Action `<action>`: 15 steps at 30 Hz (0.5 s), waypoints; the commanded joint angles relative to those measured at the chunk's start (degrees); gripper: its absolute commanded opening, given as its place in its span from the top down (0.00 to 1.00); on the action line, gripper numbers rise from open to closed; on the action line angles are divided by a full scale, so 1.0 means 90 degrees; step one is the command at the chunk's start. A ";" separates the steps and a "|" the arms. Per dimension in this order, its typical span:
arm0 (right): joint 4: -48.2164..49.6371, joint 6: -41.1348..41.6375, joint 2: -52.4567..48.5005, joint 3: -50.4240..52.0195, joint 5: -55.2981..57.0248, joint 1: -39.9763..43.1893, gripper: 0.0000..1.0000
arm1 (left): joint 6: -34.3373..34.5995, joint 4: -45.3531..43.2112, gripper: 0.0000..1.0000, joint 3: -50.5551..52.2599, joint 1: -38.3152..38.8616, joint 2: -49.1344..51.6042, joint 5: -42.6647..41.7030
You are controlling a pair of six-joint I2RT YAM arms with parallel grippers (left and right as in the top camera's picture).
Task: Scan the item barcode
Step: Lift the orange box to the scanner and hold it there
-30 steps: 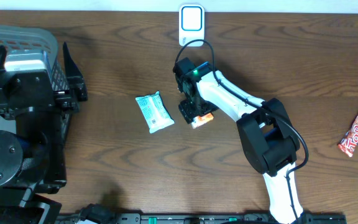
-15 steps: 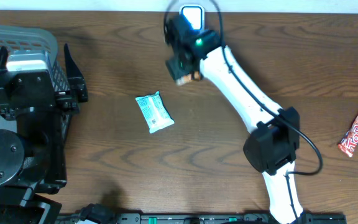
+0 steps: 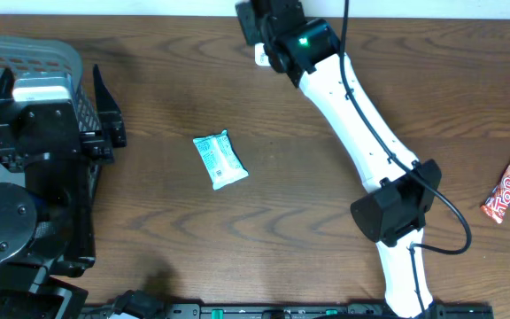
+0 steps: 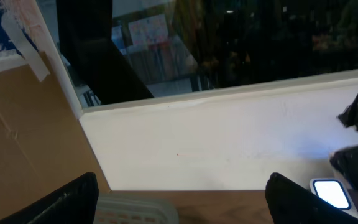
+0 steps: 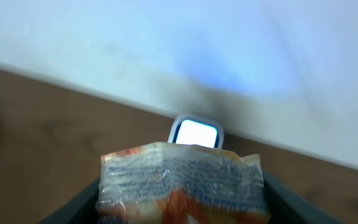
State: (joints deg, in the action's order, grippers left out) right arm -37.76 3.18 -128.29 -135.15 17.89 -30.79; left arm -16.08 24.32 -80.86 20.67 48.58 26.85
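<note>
Scan approach: packet at scanner, far edge of desk.
Clamped in right tool, long edge crosswise; lit scanner just beyond, dead ahead; left tool wide, well apart.

Overhead: straight down on the table. Left wrist: at 9 o'clock, level, facing the 12 o'clock wall. Right wrist: at 12 o'clock, close behind its snack packet, facing the scanner. Both wrists share wall and scanner.

Gripping a crinkled packet between dark fingers, just before a glowing scanner at the white wall's foot
</note>
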 commanded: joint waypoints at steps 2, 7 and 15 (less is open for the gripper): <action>0.1030 -0.0126 -0.0070 0.0736 0.0160 0.0352 0.41 | 0.0087 0.0066 0.14 0.0019 -0.0027 -0.0027 -0.0085; 0.2499 -0.0126 -0.0185 0.1394 -0.0408 0.0646 0.47 | 0.0226 0.0197 0.14 0.0019 -0.0027 0.0022 -0.0109; 0.4041 -0.0124 -0.1020 0.1486 -0.1127 0.0869 0.48 | 0.0515 0.0223 0.14 0.0019 -0.0027 0.0267 -0.0104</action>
State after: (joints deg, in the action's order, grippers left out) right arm -3.60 2.35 -133.67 -122.34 11.44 -22.90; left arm -12.97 26.39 -80.86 20.67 49.84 26.68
